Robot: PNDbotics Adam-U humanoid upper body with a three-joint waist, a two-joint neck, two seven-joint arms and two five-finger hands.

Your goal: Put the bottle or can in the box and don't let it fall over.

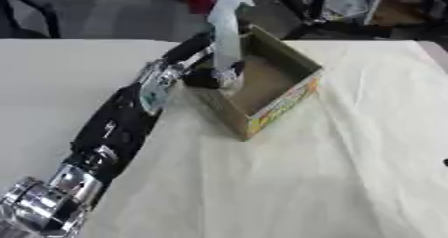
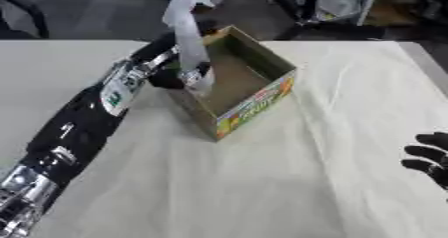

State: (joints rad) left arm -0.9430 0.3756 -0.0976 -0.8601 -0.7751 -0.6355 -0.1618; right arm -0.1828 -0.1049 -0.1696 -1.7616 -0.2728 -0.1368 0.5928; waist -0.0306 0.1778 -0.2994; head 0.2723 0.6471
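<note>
The left hand (image 1: 203,77) is spread open, with a limp, pale plastic bag at its fingers, just over the near-left wall of the cardboard box (image 1: 280,97). The right hand (image 2: 429,159), fingers relaxed, idles well right of the box.

Brown cardboard box (image 2: 236,77) with a yellow, green and red printed side; cream cloth on the tabletop (image 1: 332,182); black, silver-jointed arm (image 1: 114,132).

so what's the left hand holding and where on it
The left hand is spread open, not gripping, with a limp, pale plastic bag at its fingers, at the near-left wall of the cardboard box. The right hand holds nothing.
</note>
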